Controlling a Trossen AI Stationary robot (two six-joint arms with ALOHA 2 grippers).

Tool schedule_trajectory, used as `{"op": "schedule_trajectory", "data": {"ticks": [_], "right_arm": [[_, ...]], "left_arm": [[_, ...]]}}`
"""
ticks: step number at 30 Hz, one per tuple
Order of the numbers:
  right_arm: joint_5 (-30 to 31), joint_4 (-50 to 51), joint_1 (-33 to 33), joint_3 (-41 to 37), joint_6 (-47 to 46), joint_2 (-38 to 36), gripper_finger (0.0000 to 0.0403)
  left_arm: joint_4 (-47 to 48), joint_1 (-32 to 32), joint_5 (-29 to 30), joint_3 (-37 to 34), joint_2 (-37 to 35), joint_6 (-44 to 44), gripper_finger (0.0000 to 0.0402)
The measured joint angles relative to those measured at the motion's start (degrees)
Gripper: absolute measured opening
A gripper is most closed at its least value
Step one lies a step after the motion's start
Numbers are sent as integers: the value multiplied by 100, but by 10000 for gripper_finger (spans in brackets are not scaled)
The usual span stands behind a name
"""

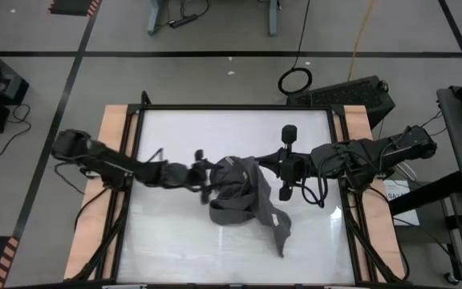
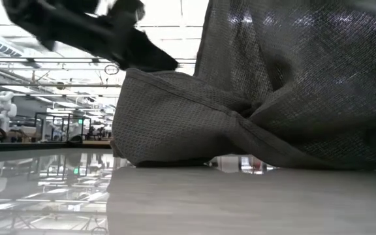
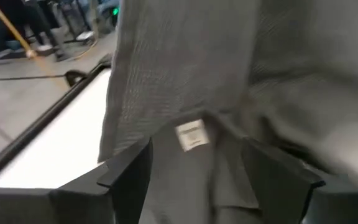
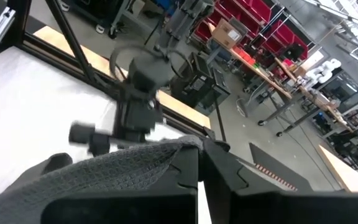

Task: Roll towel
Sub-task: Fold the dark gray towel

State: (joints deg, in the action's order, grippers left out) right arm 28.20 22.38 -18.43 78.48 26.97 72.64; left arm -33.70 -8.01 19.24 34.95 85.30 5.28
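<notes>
1. The towel [image 1: 243, 193], a charcoal-grey cloth, lies bunched near the middle of the white tabletop [image 1: 167, 241]. Part of it is lifted into a peak, and one tail trails toward the front edge.
2. The right tool [image 4: 199, 163] has its fingers pressed together on a fold of the towel, pinching the cloth at the raised right side of the heap.
3. The left tool [image 3: 194, 165] has its fingers spread wide with cloth hanging between them. A small white label [image 3: 190, 135] sits just beyond the fingers. No grip is formed yet.
4. In the low view the cloth rises from the tabletop as a draped tent, with the lower hem resting on the surface.
5. Judged step: straightening the crumpled cloth before any rolling can begin.
6. To do it well, the left tool should probably close on a single layer near a hem or corner, not on the bunched mass.
7. The two tools should then draw apart evenly, so that the towel lies flat. Uneven tension would likely twist the trailing tail.
</notes>
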Motion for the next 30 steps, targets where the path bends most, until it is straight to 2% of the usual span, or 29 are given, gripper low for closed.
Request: {"op": "schedule_trajectory", "data": {"ticks": [6,13,18,26,28,30], "right_arm": [[-2,199,-5,1,-136,0,0],[-2,453,-5,2,-228,0,0],[-2,478,-5,2,-227,0,0],[0,555,-5,2,-278,0,0],[0,610,-5,2,-350,0,0],[1,640,-5,2,-403,0,0]], "left_arm": [[572,405,452,820,932,582,253],[1072,639,416,1346,1479,1028,242],[1219,730,-100,1508,1703,1069,174],[1559,721,-170,1759,2029,1318,28],[1470,721,-166,1806,2033,1310,8],[1478,719,-123,1889,2035,1310,9]]}}
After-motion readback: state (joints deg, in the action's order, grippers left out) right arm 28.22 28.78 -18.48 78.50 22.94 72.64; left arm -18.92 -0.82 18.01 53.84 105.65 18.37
